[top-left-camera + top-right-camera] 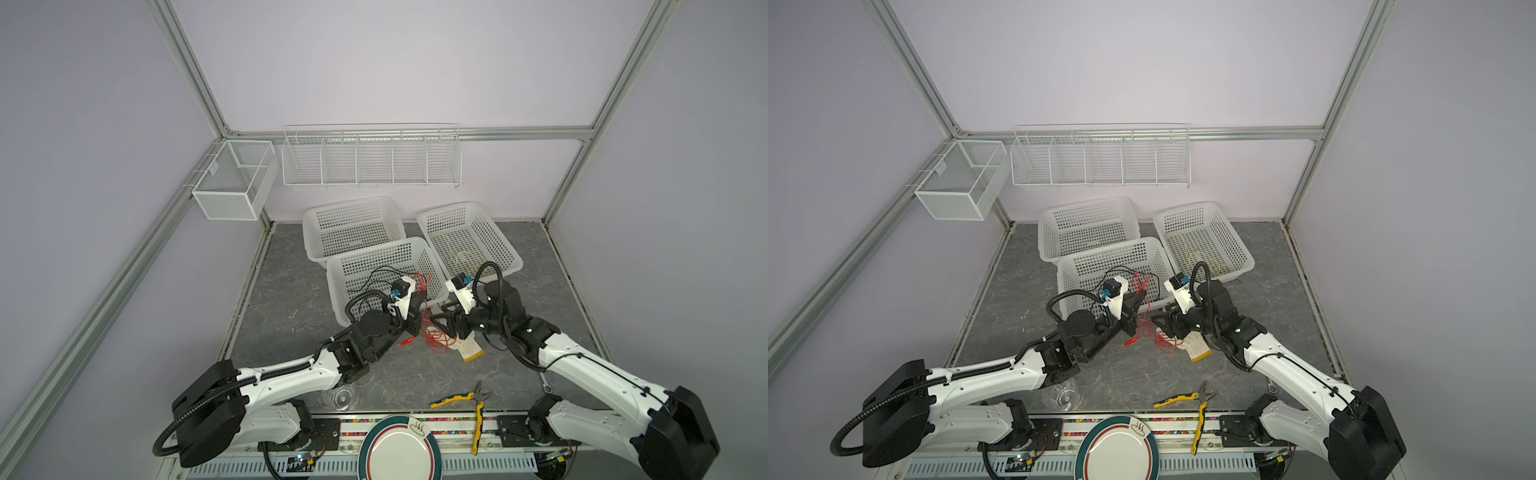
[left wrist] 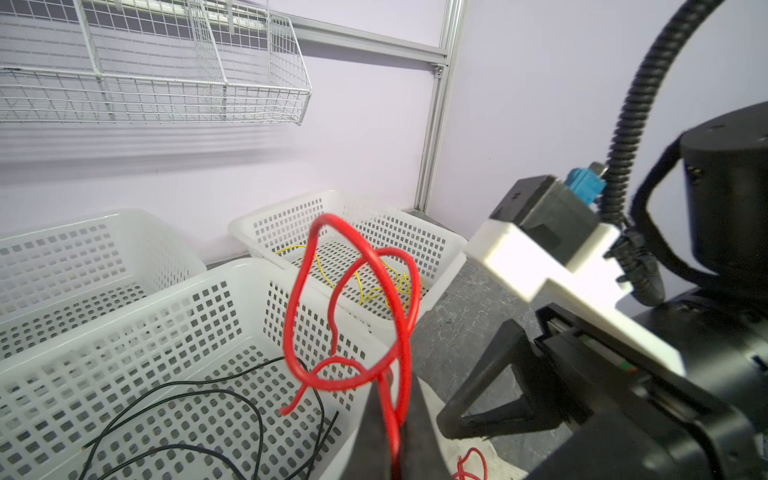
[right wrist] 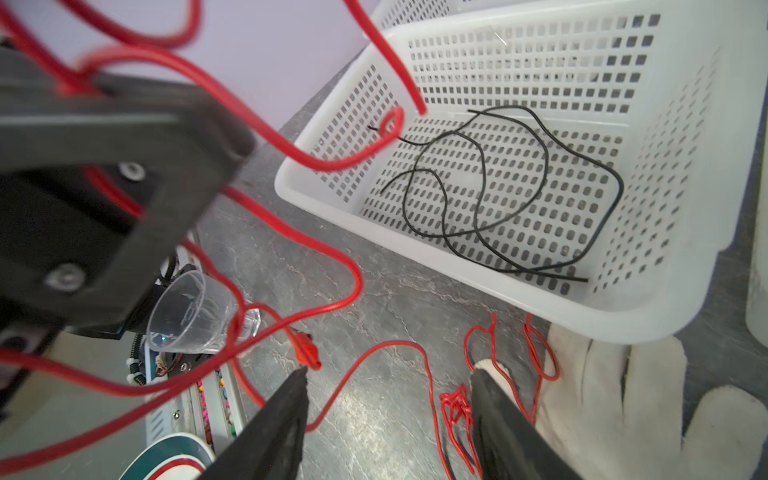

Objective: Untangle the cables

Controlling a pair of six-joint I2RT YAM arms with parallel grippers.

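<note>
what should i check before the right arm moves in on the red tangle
1. Left gripper shut on the thin red cable: ok.
2. Right gripper open: ok.
3. Tight red knot framed between its fingers: ok.
4. White knitted glove clear of the knot: not ok, red loops overlap it.
5. Thin black cables apart, inside the white plastic basket: ok.
6. Knot loose enough to pull: cannot tell.
</note>
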